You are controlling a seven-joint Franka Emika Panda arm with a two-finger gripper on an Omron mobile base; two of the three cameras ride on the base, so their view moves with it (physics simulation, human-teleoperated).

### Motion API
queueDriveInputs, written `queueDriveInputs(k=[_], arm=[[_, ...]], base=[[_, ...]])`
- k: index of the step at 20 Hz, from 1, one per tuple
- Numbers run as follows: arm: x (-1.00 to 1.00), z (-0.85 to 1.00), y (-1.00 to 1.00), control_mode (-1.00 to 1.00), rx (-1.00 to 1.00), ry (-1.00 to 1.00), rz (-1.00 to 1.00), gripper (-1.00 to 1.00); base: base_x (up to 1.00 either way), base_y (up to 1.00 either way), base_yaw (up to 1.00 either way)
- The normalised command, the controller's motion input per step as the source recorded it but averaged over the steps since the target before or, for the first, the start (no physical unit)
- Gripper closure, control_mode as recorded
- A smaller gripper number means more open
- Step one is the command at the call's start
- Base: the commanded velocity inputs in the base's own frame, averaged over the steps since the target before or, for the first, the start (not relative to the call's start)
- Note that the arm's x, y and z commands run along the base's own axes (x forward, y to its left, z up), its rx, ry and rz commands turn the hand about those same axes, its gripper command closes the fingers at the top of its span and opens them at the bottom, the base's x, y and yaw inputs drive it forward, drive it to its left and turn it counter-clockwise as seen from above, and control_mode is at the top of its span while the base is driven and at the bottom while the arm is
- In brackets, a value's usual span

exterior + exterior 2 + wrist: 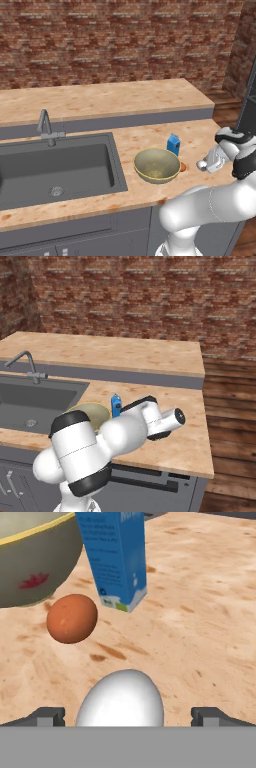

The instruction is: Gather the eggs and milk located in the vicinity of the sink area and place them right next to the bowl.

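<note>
A white egg (121, 699) lies on the counter between the two fingertips of my gripper (128, 717). The gripper is open, with a gap on each side of the egg. Just beyond it, an orange-brown egg (72, 618) rests against the foot of the olive-yellow bowl (30, 567). The blue milk carton (117, 557) stands upright beside the bowl. From the left base view, the bowl (150, 177) sits right of the sink (50, 165), the milk (173, 144) behind it, the brown egg (183, 167) at its right, and my gripper (203, 165) low by the counter.
The sink's grey tap (46, 127) stands at its back edge. A raised counter ledge (100, 100) runs behind the work surface, under a brick wall. The counter ends at the right (205, 456), with wooden floor beyond. My own arm hides part of the bowl (95, 411) in the right base view.
</note>
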Motion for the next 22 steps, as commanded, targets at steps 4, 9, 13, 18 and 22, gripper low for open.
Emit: queueDriveInputs(k=[4,9,13,18,22], arm=[[0.00,-0.23,0.00,-1.00,0.00,0.00,0.00,-1.00],[0.00,-0.23,0.00,-1.00,0.00,0.00,0.00,-1.00],[0.00,-0.13,0.06,-1.00,0.00,0.00,0.00,1.00],[0.00,-0.01,0.06,-1.00,0.00,0.00,0.00,1.00],[0.00,0.00,0.02,-1.00,0.00,0.00,0.00,1.00]], base=[[0.00,0.00,0.00],[0.00,0.00,0.00],[0.00,0.00,0.00],[0.00,0.00,0.00],[0.00,0.00,0.00]])
